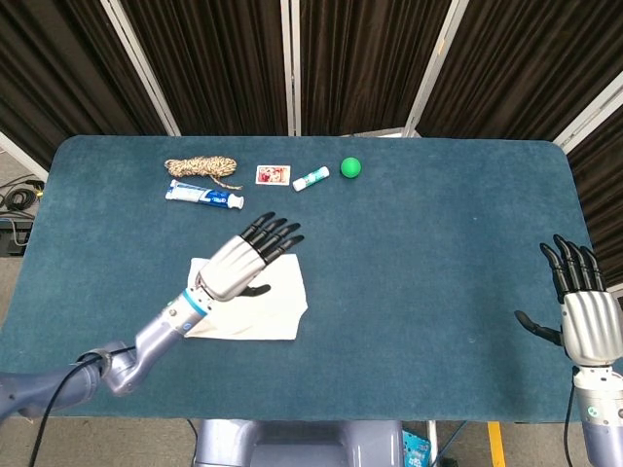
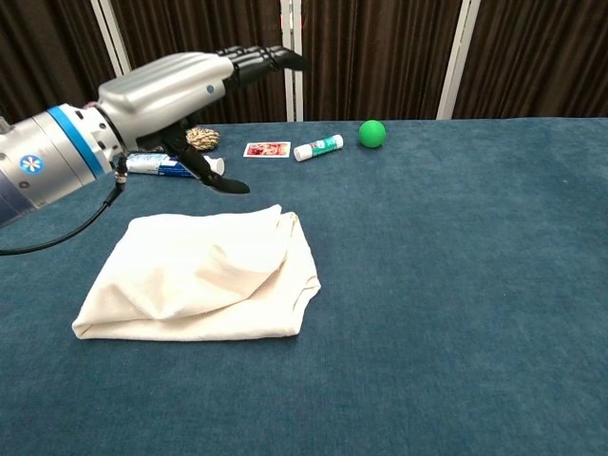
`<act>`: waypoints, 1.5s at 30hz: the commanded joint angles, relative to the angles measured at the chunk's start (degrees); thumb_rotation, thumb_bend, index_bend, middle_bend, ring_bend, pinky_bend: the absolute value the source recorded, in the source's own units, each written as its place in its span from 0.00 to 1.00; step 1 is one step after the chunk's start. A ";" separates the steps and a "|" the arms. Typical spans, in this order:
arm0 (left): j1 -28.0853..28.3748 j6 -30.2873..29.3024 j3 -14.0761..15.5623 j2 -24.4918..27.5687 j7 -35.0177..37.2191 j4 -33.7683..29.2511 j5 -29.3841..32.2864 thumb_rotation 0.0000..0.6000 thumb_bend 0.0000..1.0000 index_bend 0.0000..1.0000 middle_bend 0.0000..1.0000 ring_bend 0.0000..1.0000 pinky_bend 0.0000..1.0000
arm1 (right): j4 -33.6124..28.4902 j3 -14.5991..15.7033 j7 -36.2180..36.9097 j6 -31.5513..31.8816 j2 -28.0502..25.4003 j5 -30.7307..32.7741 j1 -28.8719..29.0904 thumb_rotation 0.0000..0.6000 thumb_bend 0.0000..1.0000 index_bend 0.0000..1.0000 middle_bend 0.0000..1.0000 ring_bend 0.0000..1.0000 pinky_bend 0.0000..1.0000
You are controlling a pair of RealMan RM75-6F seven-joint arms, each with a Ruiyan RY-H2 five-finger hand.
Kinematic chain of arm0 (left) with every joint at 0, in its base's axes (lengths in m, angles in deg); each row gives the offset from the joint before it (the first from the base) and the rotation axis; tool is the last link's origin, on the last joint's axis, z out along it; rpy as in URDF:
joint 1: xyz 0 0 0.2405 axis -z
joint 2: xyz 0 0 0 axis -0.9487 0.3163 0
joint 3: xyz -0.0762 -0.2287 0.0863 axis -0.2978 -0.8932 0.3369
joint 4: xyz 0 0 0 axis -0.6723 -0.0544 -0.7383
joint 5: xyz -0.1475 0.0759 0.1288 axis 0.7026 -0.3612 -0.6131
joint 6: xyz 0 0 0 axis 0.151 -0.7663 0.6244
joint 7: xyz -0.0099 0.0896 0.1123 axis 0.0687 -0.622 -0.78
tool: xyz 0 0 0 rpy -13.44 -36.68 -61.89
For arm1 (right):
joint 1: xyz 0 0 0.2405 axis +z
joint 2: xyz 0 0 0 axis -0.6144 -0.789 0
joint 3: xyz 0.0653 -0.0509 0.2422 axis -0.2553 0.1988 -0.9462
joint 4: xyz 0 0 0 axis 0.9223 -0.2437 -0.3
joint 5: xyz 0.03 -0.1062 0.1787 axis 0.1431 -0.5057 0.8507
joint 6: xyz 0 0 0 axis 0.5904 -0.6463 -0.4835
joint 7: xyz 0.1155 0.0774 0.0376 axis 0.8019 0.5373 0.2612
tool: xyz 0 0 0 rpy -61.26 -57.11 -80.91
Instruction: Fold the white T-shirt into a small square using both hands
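Note:
The white T-shirt (image 2: 204, 275) lies folded into a rough, rumpled square on the blue table (image 2: 456, 285); in the head view the T-shirt (image 1: 277, 306) is partly hidden under my left arm. My left hand (image 2: 180, 90) hovers well above the cloth, flat and open, fingers stretched forward, holding nothing; the head view also shows the left hand (image 1: 243, 263). My right hand (image 1: 589, 311) stands upright at the table's right edge, open and empty, far from the shirt.
Along the far side lie a coil of rope (image 1: 201, 167), a toothpaste tube (image 1: 204, 196), a small card (image 1: 273, 175), a glue stick (image 1: 311, 177) and a green ball (image 1: 350, 167).

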 commanded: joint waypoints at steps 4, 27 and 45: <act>-2.99 6.11 2.31 2.74 -0.17 -0.54 4.94 1.00 0.00 0.00 0.00 0.00 0.00 | -0.26 0.16 0.00 0.12 -0.12 -0.37 -0.05 1.00 0.00 0.08 0.00 0.00 0.00; -3.55 9.75 4.02 -7.23 2.17 10.92 4.01 1.00 0.00 0.00 0.00 0.00 0.00 | -0.05 -0.11 0.64 -0.28 -0.29 0.20 -0.01 1.00 0.00 0.08 0.00 0.00 0.00; -3.90 9.21 5.27 -8.10 1.62 5.51 1.52 1.00 0.00 0.00 0.00 0.00 0.00 | -0.34 -0.14 1.13 -0.05 -0.63 0.11 -0.18 1.00 0.00 0.08 0.00 0.00 0.00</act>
